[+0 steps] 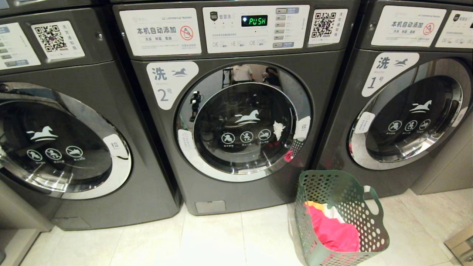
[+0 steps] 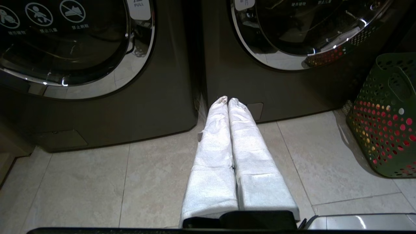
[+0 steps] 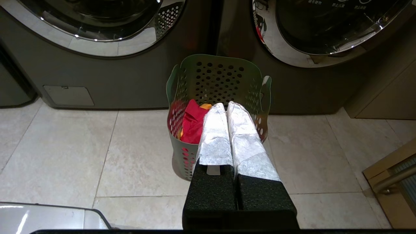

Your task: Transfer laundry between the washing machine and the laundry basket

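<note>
Laundry basket point(image 1: 342, 218) sitting lower right of head frame; right gripper point(image 3: 227, 105), closed and empty, hovering nearer it; left gripper point(image 2: 228, 100) closed, empty.

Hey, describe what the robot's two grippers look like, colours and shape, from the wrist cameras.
The left gripper has two long, tapering fingers wrapped in white cloth-like tape down to a black base. The right gripper looks alike: white-wrapped fingers above coarse black foam-like blocks and a black base, with a small grey tab at the wrap's lower edge. No cables or markings show.
</note>
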Controlling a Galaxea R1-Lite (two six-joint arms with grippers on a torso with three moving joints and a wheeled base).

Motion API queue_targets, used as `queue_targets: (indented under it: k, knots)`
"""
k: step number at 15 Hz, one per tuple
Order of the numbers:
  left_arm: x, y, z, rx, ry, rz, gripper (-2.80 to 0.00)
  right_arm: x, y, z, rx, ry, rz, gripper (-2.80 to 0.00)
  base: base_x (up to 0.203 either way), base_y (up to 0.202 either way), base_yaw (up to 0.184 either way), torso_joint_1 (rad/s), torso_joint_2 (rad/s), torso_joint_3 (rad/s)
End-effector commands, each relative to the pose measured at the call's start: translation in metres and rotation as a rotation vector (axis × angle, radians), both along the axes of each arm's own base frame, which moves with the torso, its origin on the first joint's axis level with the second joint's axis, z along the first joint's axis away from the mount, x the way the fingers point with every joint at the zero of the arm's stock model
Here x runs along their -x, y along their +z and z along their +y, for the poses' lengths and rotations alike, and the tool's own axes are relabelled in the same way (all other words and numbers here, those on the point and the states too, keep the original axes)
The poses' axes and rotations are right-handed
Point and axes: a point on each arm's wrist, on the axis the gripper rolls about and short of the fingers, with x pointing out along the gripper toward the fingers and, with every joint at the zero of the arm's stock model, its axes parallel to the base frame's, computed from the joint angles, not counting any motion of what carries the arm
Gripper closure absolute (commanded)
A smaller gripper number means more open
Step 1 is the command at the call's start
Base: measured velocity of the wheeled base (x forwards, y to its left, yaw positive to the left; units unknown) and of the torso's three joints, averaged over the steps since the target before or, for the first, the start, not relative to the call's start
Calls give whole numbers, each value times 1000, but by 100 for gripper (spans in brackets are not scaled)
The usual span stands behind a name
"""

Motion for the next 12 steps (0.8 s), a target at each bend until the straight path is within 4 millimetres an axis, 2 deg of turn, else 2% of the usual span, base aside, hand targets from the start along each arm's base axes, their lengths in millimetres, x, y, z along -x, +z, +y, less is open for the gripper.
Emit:
queue_targets:
  k: [1, 12]
  knots:
    - [1, -1, 0, 3, 0, -17, 0, 1, -1, 0, 2, 2, -5, 0, 0, 0, 0, 0, 0, 0]
    - [0, -1, 0, 6, 0, -17, 0, 0, -1, 0, -4, 0, -5, 0, 0, 0, 0, 0, 0, 0]
